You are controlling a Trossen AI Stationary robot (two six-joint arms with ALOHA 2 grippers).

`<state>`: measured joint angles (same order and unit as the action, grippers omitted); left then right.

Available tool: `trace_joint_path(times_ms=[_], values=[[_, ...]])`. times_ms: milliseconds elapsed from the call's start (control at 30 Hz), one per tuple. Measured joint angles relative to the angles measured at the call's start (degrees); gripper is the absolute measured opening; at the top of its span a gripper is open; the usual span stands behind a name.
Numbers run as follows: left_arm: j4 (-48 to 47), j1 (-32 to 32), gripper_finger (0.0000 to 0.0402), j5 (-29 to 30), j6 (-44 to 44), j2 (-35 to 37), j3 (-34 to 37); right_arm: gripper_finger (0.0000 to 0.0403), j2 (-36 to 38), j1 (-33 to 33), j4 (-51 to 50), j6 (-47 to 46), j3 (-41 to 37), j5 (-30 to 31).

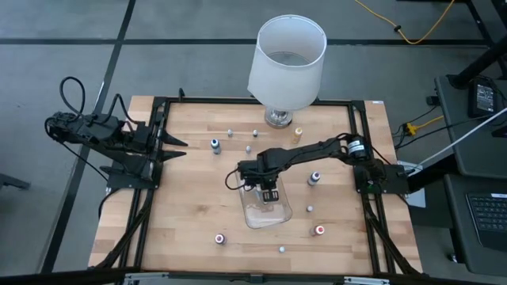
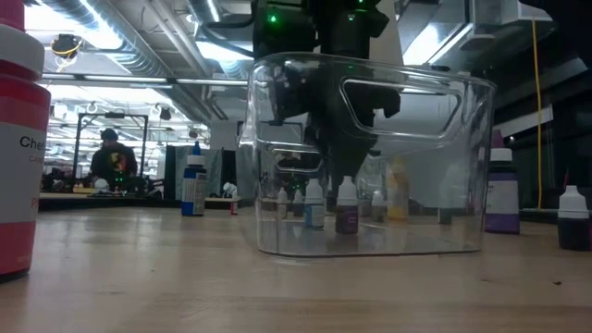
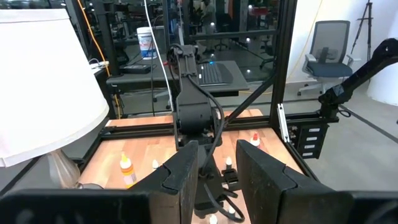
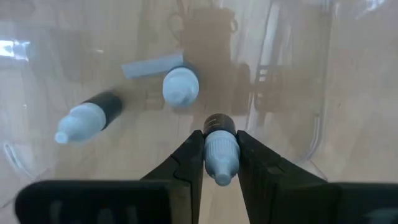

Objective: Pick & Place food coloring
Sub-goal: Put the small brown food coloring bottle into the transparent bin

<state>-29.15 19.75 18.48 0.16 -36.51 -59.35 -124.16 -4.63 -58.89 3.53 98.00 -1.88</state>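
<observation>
Left claw (image 3: pixel 217 180) fingers apart; right arm (image 3: pixel 194 112) ahead (dark); lamp shade (image 3: pixel 43 87) beside; bottles (image 3: pixel 126 168) on table.

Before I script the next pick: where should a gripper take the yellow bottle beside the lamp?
The yellow bottle seems to stand upright, apart from the lamp. Probably come straight down and pinch its body below the cap.

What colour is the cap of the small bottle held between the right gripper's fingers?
White, on a dark bottle; the right wrist view shows it best, in the right gripper over the clear tray.
</observation>
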Motion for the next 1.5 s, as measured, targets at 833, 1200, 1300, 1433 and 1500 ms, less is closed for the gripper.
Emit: trace_joint_path(times_ms=[833,1200,1300,1433,1500], values=[[-0.8,0.0,0.0104,0.0,-0.4,0.0,0.0,0.0083,-0.7,-0.6,-5.2,2.2,10.9,4.6],[-1.6,0.0,0.0104,0.0,-0.4,0.0,0.0,0.0083,-0.5,-4.1,-6.4,12.7,13.4,5.7],[-1.6,0.0,0.0104,0.0,-0.4,0.0,0.0,0.0083,-0.5,-5.4,-6.2,14.3,13.4,5.7],[-1.6,0.0,0.0104,0.0,-0.4,0.0,0.0,0.0083,-0.5,-7.2,-6.2,16.1,13.4,5.6],[-1.6,0.0,0.0104,0.0,-0.5,0.0,0.0,0.0083,-0.6,-7.8,-6.1,16.5,13.4,5.4]])
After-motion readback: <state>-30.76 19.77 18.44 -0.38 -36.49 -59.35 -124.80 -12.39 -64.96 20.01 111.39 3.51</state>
